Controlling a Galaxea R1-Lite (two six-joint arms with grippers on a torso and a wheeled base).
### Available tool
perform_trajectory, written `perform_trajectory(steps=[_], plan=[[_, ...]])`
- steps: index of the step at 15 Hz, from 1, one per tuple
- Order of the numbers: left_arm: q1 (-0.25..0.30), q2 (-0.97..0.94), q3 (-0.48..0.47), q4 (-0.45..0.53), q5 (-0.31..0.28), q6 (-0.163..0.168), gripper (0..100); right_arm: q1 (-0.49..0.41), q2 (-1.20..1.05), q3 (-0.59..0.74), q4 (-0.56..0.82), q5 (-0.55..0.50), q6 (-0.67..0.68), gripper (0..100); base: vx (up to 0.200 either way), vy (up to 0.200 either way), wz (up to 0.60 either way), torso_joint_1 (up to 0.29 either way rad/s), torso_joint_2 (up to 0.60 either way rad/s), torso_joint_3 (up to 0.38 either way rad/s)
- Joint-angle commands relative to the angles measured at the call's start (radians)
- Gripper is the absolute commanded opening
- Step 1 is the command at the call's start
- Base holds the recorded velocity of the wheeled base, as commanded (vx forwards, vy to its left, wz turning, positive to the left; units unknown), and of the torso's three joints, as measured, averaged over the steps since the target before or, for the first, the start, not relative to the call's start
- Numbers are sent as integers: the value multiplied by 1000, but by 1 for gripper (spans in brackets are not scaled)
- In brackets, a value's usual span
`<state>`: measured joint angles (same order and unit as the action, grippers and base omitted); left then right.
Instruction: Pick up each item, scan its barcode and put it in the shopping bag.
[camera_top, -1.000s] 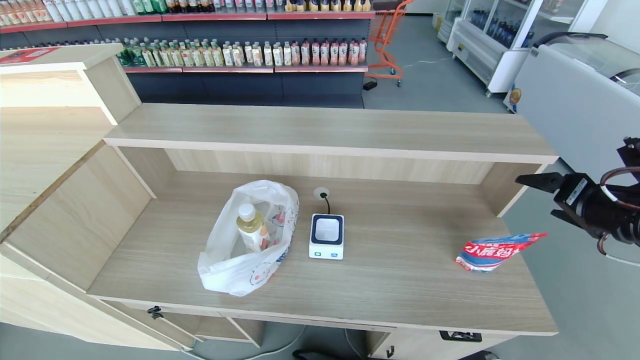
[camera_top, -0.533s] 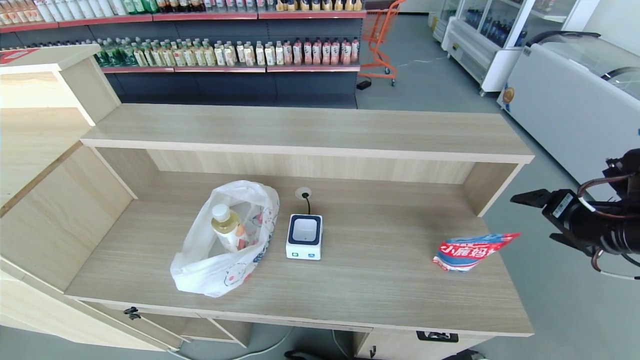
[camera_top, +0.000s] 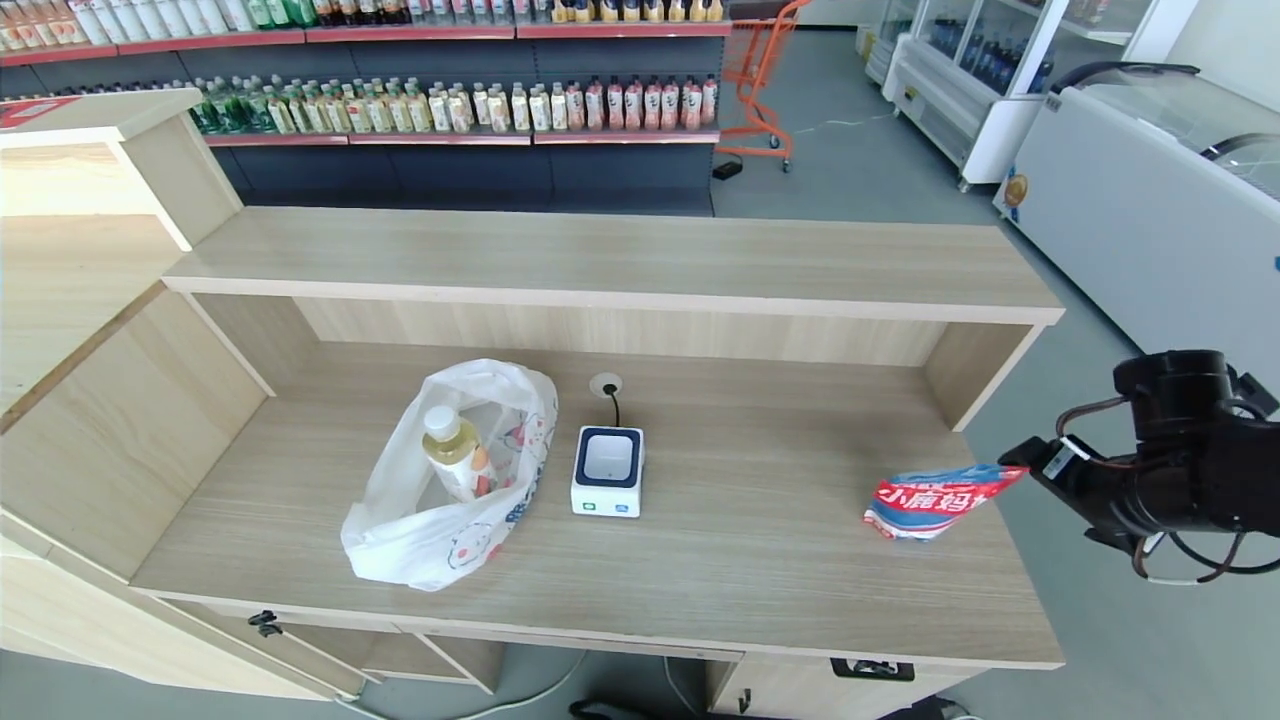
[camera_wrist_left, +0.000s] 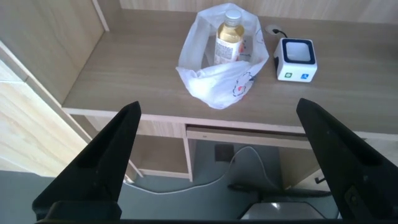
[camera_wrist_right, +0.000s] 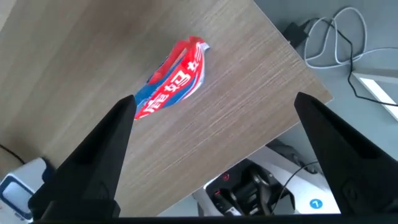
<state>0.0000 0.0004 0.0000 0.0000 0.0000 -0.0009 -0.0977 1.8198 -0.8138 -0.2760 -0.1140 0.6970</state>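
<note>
The right pincer (camera_wrist_right: 211, 155) hangs wide open near the snack bag (camera_top: 935, 500) lying by the table (camera_top: 780, 560) edge, lower right of frame, so it should probably straddle the bag's narrow middle before squeezing.

One white shopping bag (camera_top: 430, 545) is lying on the one wooden counter (camera_top: 760, 560), and one bottle (camera_top: 450, 450) is standing inside it; whether more items are hiding behind that bottle is unclear. One white barcode scanner (camera_top: 607, 470) is sitting on the counter with one black cable (camera_top: 613, 405) trailing from it, and one red-and-blue snack pouch (camera_top: 930, 500) is lying there too
</note>
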Motion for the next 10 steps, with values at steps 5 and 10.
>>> perform_trajectory(steps=[5,10], plan=[[0,0,0,0,0,-1,100,88,279,-163,-60,-6,2,100,0,0,0,0,0,0],[0,0,0,0,0,-1,100,179,194,-169,-55,-7,15,100,0,0,0,0,0,0]])
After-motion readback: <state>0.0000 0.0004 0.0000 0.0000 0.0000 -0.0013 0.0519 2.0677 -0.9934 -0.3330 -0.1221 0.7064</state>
